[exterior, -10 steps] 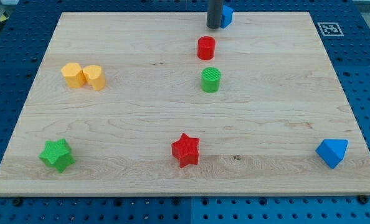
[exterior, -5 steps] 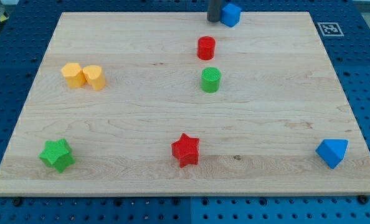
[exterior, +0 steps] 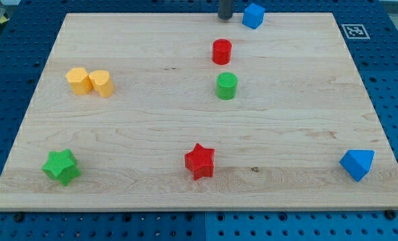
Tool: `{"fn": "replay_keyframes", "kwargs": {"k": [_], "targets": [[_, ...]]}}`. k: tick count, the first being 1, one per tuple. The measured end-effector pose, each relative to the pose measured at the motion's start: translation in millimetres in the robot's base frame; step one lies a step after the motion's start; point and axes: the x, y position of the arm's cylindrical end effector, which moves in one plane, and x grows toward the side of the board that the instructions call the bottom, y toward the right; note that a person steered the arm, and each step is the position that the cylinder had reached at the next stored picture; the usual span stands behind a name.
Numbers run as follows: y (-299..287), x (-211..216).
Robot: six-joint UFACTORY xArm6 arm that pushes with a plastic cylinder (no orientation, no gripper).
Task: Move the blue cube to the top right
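My tip, the tool here, is a bare rod with nothing to open or shut; it stands at the counter's top edge, just left of the blue cube with a small gap between them. The push should go through the cube's left face, level and centred, so it slides rightward without spinning off the edge. The cube is small, bright blue, slightly turned, top centre-right. Below it sits the red cylinder.
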Motion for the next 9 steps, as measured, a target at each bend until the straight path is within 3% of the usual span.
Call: {"fn": "replay_keyframes", "kwargs": {"k": [2,3,5,9], "targets": [[6.7,15.8],[5.6,-8.7],[23.1,-9.5],[76.2,27.6]]}}
